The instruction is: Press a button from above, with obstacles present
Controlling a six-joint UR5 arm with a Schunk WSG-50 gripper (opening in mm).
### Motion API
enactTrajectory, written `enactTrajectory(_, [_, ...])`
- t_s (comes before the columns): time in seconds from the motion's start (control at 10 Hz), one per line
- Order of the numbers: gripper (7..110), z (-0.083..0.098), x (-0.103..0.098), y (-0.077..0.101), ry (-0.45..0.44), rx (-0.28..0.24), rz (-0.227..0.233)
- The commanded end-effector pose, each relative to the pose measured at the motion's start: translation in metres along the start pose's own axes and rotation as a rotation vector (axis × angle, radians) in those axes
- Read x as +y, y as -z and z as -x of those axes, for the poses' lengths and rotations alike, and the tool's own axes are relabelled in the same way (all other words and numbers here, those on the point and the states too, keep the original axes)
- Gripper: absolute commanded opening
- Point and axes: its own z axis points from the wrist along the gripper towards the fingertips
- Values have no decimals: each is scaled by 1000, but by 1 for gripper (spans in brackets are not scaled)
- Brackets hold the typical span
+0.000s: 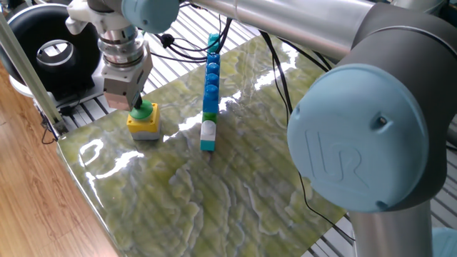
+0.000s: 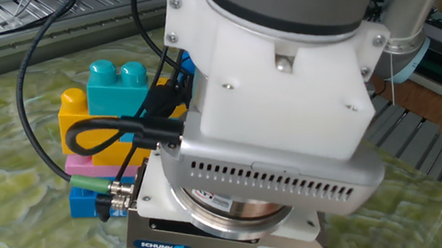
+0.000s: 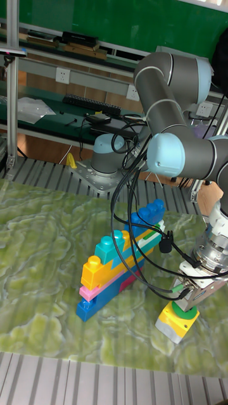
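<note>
The button (image 1: 143,118) is a green cap on a yellow box and stands near the marbled table's left corner. My gripper (image 1: 136,104) hangs straight down over it, its fingertips at the cap's left edge. No view shows whether the fingers stand apart. In the tall fixed view the cap shows under the gripper (image 3: 189,302), and the yellow body of the button (image 3: 174,321) shows too. The obstacles (image 1: 210,86) are a narrow brick row to the right of the button. From the side, the obstacles (image 3: 120,264) form a stepped wall. The gripper's body hides the button in the other fixed view.
A black round device (image 1: 50,50) sits off the table's left corner on the slatted frame. Cables (image 1: 178,43) trail from the wrist over the brick row. The wrist housing (image 2: 277,127) stands close beside the yellow, teal and pink bricks (image 2: 91,111).
</note>
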Motion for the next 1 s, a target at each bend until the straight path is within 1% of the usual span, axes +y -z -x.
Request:
enactTrajectory(0.0, [7, 2, 2, -1, -6, -5, 10])
enactTrajectory(0.3, [7, 2, 2, -3, -8, -6, 11])
enactTrajectory(0.9, [7, 3, 0, -9, -6, -2, -1])
